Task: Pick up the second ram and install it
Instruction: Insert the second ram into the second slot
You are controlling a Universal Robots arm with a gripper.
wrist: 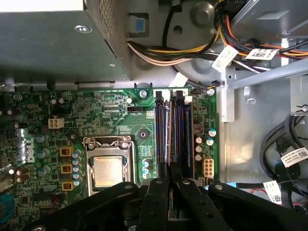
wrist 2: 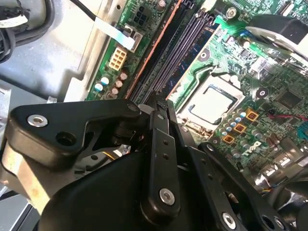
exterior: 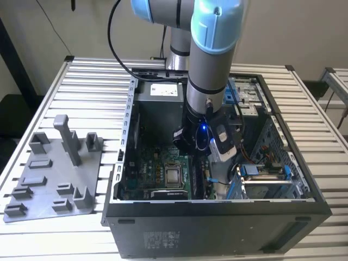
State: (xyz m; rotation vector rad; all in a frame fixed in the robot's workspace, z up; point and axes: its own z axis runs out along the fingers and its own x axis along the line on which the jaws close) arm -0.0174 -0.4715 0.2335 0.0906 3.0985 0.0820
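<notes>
While the arm reached down into the open computer case [exterior: 217,212] at the centre of the exterior view, the gripper [wrist: 169,179] hung low in the first wrist view, right over the near end of the memory slots [wrist: 174,130]. Its jaws stood narrow, fingertips almost together, and a thin dark edge between them was probably the second ram [wrist: 169,169], upright and lined up with the slots. In the second wrist view the gripper [wrist 2: 161,108] sat at mid-frame, its tips pressed onto that same thin strip, the second ram [wrist 2: 161,102].

The risk, as I judged it, was a small sideways offset: the stick could land on a slot wall or in the neighbouring slot, and pressing down then would tilt it or strain the motherboard [wrist: 96,110].

The first wrist view showed the slots along their whole length beside the processor socket [wrist: 108,169]. The exterior view alone showed the grey fixture plate [exterior: 49,179] at its left, on the table [exterior: 98,81].
</notes>
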